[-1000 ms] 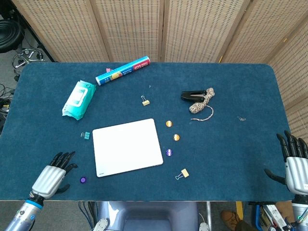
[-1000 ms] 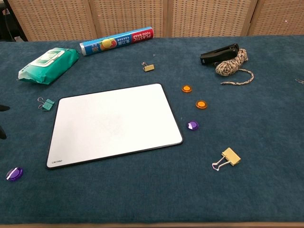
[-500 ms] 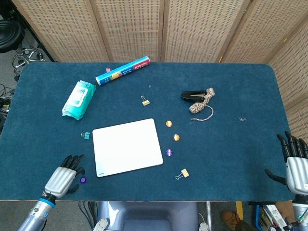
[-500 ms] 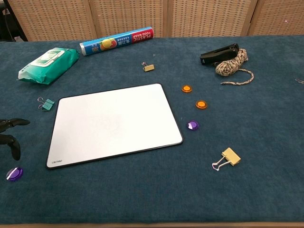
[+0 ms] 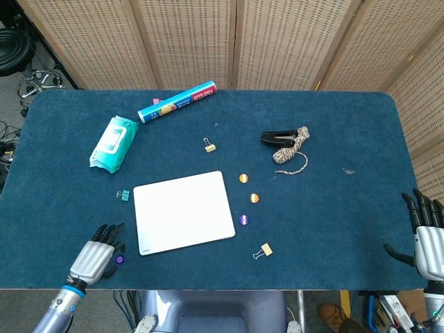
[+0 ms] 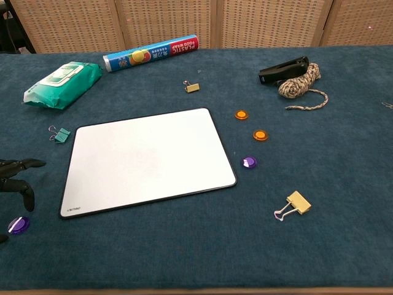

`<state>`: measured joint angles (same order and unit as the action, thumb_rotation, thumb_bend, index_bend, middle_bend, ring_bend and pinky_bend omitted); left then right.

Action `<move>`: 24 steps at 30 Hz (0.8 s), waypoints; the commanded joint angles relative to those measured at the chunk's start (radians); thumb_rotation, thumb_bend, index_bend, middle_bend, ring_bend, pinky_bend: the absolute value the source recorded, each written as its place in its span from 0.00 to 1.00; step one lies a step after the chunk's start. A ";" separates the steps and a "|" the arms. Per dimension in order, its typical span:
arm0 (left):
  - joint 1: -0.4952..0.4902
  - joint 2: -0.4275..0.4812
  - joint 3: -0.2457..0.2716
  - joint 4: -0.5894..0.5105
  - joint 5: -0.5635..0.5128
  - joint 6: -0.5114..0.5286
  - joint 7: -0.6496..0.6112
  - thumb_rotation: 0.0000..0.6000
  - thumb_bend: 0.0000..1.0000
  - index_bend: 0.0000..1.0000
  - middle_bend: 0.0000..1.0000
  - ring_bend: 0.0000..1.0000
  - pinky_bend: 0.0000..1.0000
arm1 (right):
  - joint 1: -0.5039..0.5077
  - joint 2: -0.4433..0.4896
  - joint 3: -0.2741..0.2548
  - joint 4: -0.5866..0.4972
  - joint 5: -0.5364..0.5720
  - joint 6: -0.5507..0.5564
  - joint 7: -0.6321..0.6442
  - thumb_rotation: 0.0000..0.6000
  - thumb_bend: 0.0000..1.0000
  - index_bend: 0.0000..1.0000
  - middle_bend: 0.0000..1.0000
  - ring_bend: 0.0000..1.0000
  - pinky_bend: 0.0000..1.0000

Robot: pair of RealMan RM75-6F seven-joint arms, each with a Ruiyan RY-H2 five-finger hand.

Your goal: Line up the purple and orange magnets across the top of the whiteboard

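The whiteboard [image 5: 184, 211] [image 6: 146, 159] lies flat in the middle of the table, bare. Two orange magnets [image 5: 243, 178] [image 5: 254, 198] and a purple magnet [image 5: 243, 220] lie on the cloth just right of it; the chest view shows them as orange magnets [image 6: 241, 114] [image 6: 260, 134] and a purple magnet [image 6: 249, 162]. Another purple magnet [image 5: 119, 260] [image 6: 18, 224] lies off the board's front left corner. My left hand [image 5: 95, 254] [image 6: 15, 178] rests right beside it, fingers spread, holding nothing. My right hand [image 5: 428, 234] stays open at the table's right front edge.
A wet-wipes pack [image 5: 113, 142], a plastic-wrap roll [image 5: 177, 101], a black clip with a rope bundle [image 5: 288, 143] and binder clips [image 5: 262, 251] [image 5: 209, 146] [image 5: 123, 195] lie around the board. The table's front edge runs just below my left hand.
My left hand has moved right along the front edge, closing in on the front left purple magnet. The right hand stayed nearly still. Magnets and board stayed put.
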<state>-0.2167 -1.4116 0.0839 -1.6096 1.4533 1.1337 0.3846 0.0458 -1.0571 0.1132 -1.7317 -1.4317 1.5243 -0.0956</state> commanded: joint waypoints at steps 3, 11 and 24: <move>-0.003 -0.009 0.002 0.003 -0.010 -0.004 0.007 1.00 0.29 0.42 0.00 0.00 0.00 | 0.000 0.001 0.000 0.000 0.000 -0.001 0.001 1.00 0.00 0.00 0.00 0.00 0.00; -0.012 -0.026 0.004 0.021 -0.021 -0.014 0.005 1.00 0.30 0.44 0.00 0.00 0.00 | -0.002 0.005 0.001 -0.003 0.001 0.002 0.009 1.00 0.00 0.00 0.00 0.00 0.00; -0.012 -0.031 0.005 0.034 -0.022 0.007 -0.009 1.00 0.35 0.54 0.00 0.00 0.00 | -0.003 0.008 0.002 -0.003 0.004 0.002 0.013 1.00 0.00 0.00 0.00 0.00 0.00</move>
<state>-0.2284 -1.4428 0.0889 -1.5751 1.4318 1.1410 0.3756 0.0432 -1.0495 0.1152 -1.7346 -1.4278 1.5261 -0.0821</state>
